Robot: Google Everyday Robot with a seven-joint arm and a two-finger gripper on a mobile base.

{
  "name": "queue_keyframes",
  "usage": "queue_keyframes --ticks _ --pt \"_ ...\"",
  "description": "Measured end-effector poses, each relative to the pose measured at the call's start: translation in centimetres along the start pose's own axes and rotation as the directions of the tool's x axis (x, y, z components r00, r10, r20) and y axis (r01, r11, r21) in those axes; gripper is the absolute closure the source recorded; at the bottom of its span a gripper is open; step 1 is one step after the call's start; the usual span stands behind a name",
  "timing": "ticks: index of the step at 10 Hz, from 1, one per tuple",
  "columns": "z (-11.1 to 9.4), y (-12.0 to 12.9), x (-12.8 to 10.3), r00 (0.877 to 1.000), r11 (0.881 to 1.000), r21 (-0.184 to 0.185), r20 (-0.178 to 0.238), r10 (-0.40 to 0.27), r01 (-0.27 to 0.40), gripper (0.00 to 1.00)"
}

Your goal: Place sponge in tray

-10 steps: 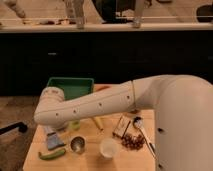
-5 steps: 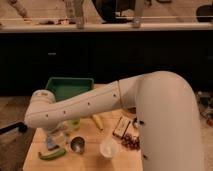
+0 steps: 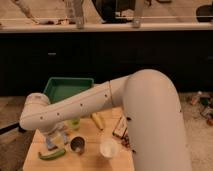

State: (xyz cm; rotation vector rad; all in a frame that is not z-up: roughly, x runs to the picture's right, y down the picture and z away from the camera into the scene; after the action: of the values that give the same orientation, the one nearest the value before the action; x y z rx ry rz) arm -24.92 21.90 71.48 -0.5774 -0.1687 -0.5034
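The green tray [image 3: 67, 87] stands at the back left of the wooden table [image 3: 95, 162]. My white arm reaches across the table to the left. The gripper [image 3: 54, 139] hangs low over the table's front left, just in front of the tray and just behind a green elongated object [image 3: 52, 154]. I cannot pick out a sponge for certain; a yellowish oblong piece [image 3: 97, 120] lies mid-table, to the right of the gripper. The arm hides part of the table behind the gripper.
A metal cup [image 3: 77, 145] and a white cup [image 3: 108, 148] stand near the front edge. A small green item [image 3: 75, 123] sits under the arm. A dark snack packet [image 3: 120, 131] lies to the right. A dark counter runs behind the table.
The arm has swung further left and lower, and the gripper has come down toward the table's front left beside the metal cup.
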Motion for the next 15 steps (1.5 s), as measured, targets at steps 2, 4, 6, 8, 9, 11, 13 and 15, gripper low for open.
queue_keyframes --ticks 2,4,6,8,9,11,13,15 --pt "0.7 -0.6 -0.2 1.0 1.0 -0.006 -0.01 -0.006 0.006 0.2" --pt "1.6 -1.3 -0.3 1.0 1.0 -0.022 -0.02 -0.011 0.01 0.2" --pt "2.7 -1.6 -0.4 1.0 0.999 -0.03 -0.025 -0.011 0.01 0.2" --pt "3.6 -1.7 -0.2 1.0 0.999 -0.036 -0.027 0.01 -0.011 0.2" --pt "4.0 -1.7 -0.4 1.0 0.999 -0.038 -0.012 0.024 -0.025 0.2" --pt "5.1 -1.5 -0.2 0.995 0.995 -0.053 0.045 0.09 -0.088 0.2" --pt "5.4 -1.4 -0.1 0.99 0.991 -0.055 0.067 0.127 -0.123 0.2" --pt "5.8 -1.2 -0.3 0.987 0.989 -0.056 0.072 0.141 -0.137 0.2"
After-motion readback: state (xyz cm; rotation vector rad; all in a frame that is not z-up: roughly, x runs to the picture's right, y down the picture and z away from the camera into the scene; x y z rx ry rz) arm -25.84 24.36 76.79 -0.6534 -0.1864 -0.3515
